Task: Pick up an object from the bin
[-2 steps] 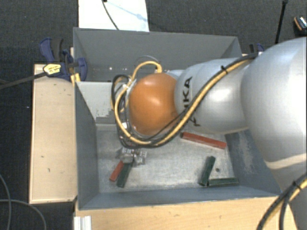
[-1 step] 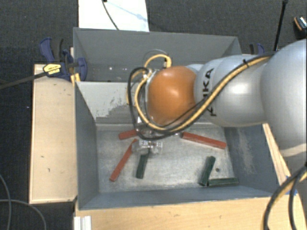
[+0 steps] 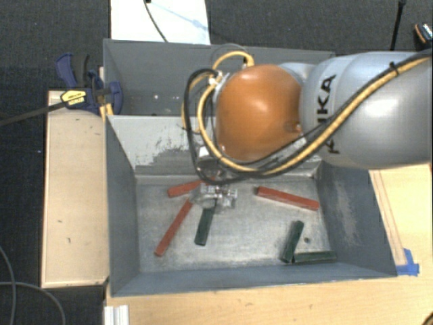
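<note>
Silver KUKA arm point(image 3: 379, 124) w/ orange wrist cover point(image 3: 257, 110), blk-yellow cables point(image 3: 379, 87).

Bin point(image 3: 125, 181): grey metal, matt, scuffed floor. Red sticks point(image 3: 174, 228) and dark green sticks point(image 3: 204, 227): matt, smooth. Orange wrist cover point(image 3: 257, 110): glossy, smooth, plastic look.

The pincer point(image 3: 216, 199) hangs over one end of the central dark green stick point(image 3: 202, 230)

The arm point(image 3: 369, 110) reaches in over the right wall of the bin point(image 3: 124, 202). The orange-covered wrist point(image 3: 257, 110) points down, with the gripper point(image 3: 215, 198) low near the bin floor.
</note>
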Action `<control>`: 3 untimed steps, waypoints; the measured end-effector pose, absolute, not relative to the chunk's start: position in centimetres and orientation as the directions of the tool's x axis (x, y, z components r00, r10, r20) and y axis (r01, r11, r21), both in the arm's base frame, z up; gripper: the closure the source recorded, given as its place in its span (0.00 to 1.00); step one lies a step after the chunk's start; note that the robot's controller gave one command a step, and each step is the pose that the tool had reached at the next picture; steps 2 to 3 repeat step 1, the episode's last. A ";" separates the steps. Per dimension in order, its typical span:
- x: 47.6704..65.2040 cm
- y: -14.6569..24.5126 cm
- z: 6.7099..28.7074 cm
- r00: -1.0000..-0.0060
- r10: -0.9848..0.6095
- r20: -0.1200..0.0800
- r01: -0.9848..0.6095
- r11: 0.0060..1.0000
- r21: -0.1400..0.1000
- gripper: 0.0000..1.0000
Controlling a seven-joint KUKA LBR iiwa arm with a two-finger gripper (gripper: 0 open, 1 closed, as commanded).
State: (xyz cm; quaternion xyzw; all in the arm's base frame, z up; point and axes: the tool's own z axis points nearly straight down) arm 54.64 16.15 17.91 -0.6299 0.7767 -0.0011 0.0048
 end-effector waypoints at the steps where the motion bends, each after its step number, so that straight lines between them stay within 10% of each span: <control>1: 57.3 14.9 22.3 -0.222 -0.975 -0.005 -0.975 0.222 -0.008 1.00; 3: 57.3 14.9 22.3 -0.222 -0.975 -0.005 -0.975 0.222 -0.008 1.00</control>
